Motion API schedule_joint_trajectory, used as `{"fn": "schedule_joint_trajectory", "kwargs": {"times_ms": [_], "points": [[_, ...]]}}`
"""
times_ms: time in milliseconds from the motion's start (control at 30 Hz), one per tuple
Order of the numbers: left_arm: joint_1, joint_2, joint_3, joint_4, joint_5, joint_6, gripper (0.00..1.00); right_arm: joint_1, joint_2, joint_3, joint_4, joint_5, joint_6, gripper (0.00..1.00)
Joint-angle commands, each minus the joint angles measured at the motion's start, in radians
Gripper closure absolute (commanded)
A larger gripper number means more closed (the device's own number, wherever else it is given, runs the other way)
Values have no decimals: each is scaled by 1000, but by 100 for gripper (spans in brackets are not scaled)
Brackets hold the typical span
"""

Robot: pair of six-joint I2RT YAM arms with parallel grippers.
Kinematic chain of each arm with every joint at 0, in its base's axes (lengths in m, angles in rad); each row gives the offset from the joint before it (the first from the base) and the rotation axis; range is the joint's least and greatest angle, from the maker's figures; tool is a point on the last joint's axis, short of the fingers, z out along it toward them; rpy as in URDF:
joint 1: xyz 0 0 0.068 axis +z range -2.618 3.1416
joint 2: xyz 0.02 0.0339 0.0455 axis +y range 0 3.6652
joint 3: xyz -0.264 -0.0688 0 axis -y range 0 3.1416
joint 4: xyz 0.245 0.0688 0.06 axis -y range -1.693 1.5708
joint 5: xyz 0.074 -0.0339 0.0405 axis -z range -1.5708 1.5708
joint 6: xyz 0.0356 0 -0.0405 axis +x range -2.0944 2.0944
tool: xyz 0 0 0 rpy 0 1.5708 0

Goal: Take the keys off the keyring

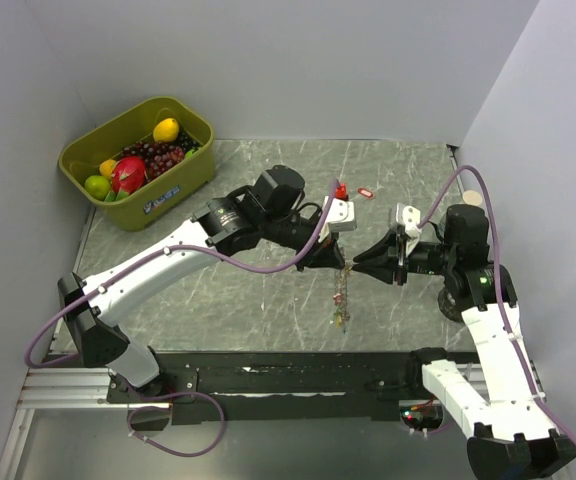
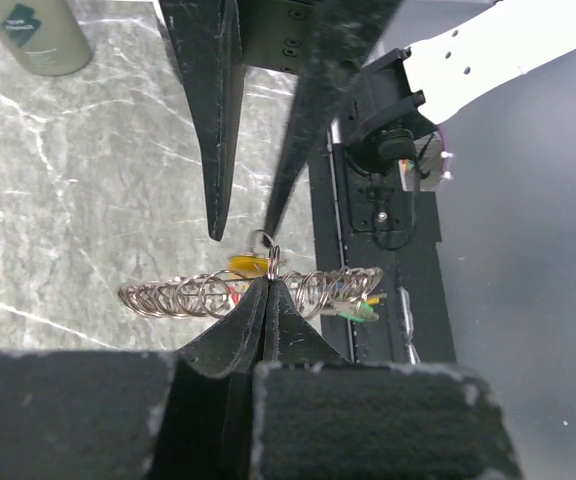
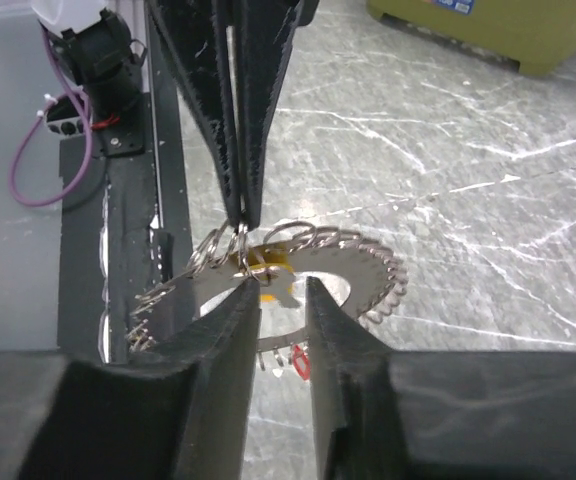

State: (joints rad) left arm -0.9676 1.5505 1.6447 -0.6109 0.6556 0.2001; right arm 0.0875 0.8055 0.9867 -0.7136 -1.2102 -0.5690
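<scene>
In the top view the keyring point(image 1: 343, 297) hangs as a thin chain off the table's middle, held up at its top end where the left gripper point(image 1: 339, 264) and the right gripper point(image 1: 361, 263) meet tip to tip. Two loose red keys point(image 1: 365, 191) lie on the table point(image 1: 218, 300) well behind them, which I judge to be pieces already taken off. In the left wrist view the left jaws are pressed together on a small loop of the keyring, whose coils run sideways just past the fingertips. A yellow key point(image 2: 247, 263) sits at that loop, a green key point(image 2: 359, 312) hangs further along, and the right jaws come in from above, spread to either side of the loop. In the right wrist view the right jaws stand apart with the yellow key between them, not yet clamped, and a red key point(image 3: 301, 361) dangles below. So at least three keys remain on the chain, and the yellow one looks next.
</scene>
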Motion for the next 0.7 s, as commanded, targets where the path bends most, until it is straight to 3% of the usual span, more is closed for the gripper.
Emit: {"fn": "schedule_joint_trajectory", "kwargs": {"times_ms": [0,233,667], "points": [[1,-9,46,39,56,-16,99,6,-11,-10,62,-25,17,75],[12,-13,35,56,45,-30,99,27,-17,9,6,-65,-23,99],[35,-20,29,85,53,-68,99,148,-42,-28,-17,92,-62,100]]}}
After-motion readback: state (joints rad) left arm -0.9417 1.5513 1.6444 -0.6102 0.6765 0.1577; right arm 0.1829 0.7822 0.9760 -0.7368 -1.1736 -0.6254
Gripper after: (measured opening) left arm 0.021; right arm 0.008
